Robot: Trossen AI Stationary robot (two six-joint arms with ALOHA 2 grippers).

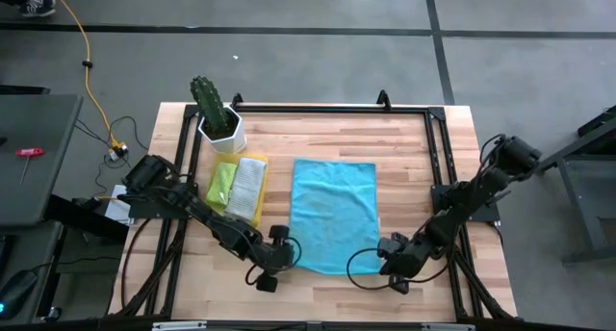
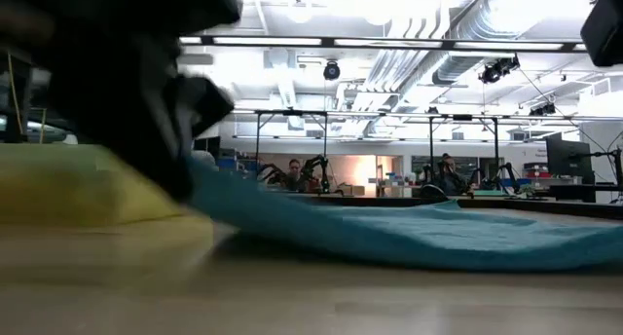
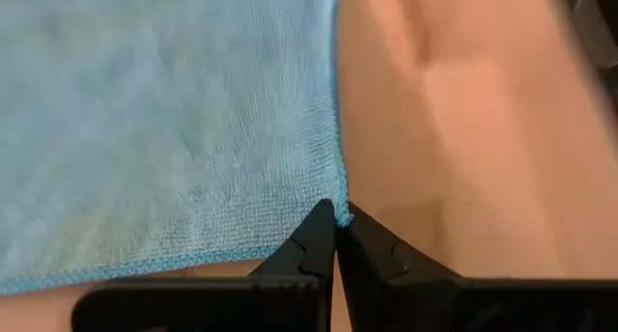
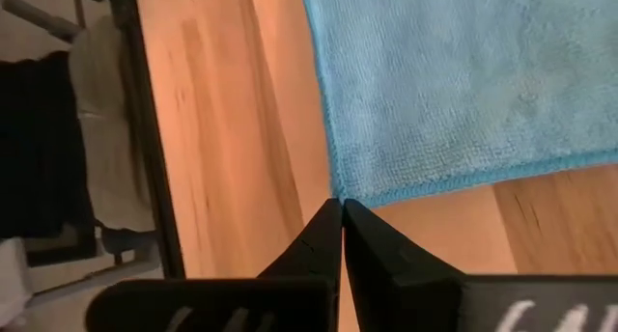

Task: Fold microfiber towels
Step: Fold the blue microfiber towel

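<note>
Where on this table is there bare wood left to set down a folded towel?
Bare wood runs along the far edge of the table beyond the blue towel, and between that towel and the right frame rail. The left side is crowded: cactus pot, yellow tray, and the left end effector at the towel's near left corner.

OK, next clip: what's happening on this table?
Two robot arms are starting a towel fold. The blue towel is spread out, its near edge lifted off the table. The left gripper and the right gripper sit at its two near corners, fingers shut right at the corner tips. No fold has been made yet. A stack of other towels waits beside a potted cactus.
</note>
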